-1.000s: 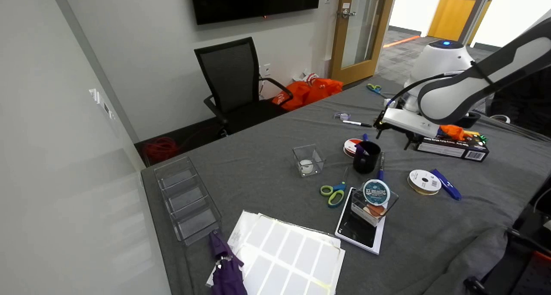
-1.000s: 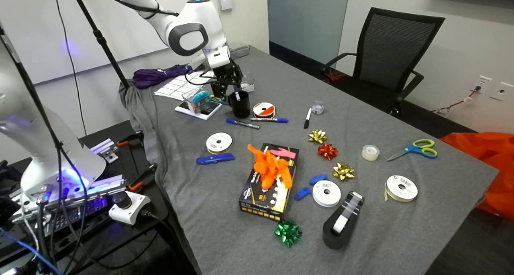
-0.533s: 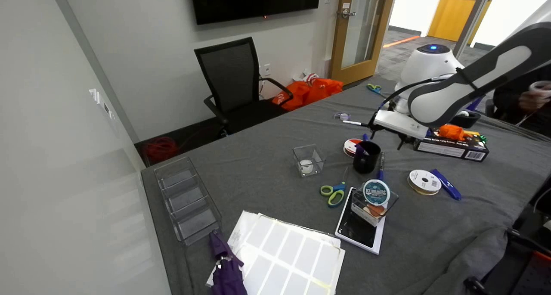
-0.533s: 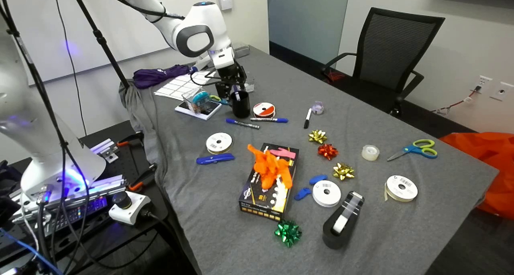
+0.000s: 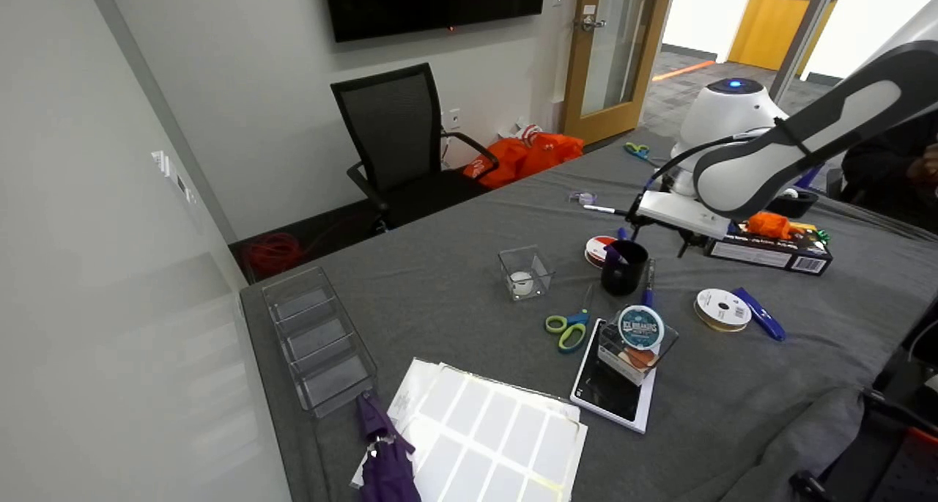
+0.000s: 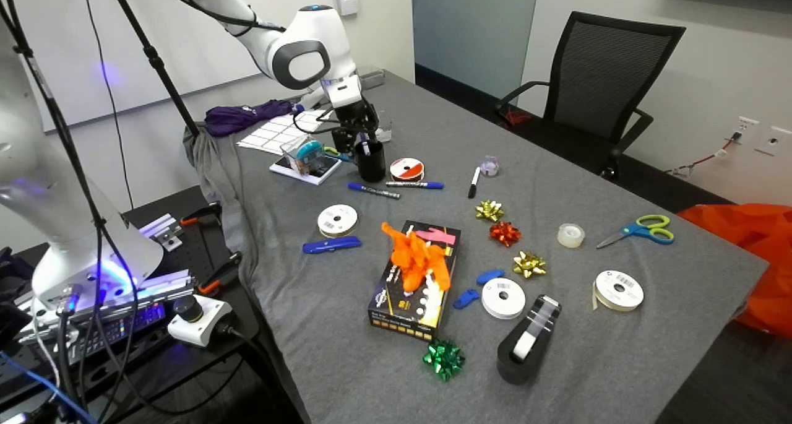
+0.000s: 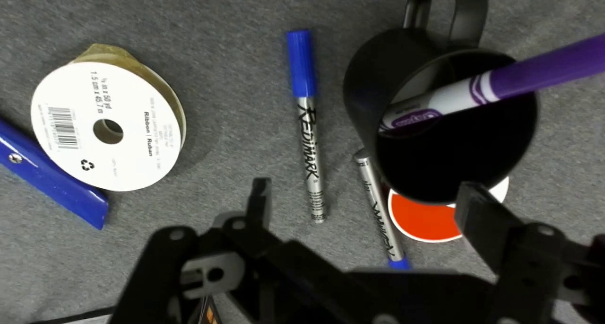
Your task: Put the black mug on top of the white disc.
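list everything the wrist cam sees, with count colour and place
black mug: 1, black, upper right
purple marker: 1, purple and white, leaning in the mug
white ribbon spool: 1, white, left
cutter-like object: 1, blue, beside the spool
silver markers: 2, silver and blue, near centre
red-faced spool: 1, red and white, partly hidden by mug
box: 1, black, bottom left, mostly cut off
cloth: 1, grey, underneath
tool: 1, black, bottom, open

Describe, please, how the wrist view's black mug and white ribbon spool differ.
The black mug is deep, with a handle; the white ribbon spool is flat, with none. The mug holds a purple marker; the spool's centre hole is empty. The mug is black; the spool's face is white. Both are round.
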`<state>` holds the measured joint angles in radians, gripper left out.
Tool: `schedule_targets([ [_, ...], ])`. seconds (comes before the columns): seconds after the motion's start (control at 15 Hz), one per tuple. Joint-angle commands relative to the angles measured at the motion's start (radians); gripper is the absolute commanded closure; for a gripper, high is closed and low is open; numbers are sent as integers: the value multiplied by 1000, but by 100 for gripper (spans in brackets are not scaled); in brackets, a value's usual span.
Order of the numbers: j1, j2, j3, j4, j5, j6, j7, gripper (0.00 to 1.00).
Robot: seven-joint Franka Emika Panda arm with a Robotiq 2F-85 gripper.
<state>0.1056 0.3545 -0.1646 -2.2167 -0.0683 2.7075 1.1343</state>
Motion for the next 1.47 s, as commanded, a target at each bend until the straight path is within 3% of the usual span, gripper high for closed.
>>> schedule_targets([
  [0.0,-11,4,22,-3,34,-46,-40,0],
  [0.6,5,84,43,40,88,-31,2,0],
  [0.67,3,97,49,50,103,-32,1,25],
  [0.8,1,110,57,63,130,-33,1,32],
  [1.4,-1,124,65,89,185,-39,-2,95],
])
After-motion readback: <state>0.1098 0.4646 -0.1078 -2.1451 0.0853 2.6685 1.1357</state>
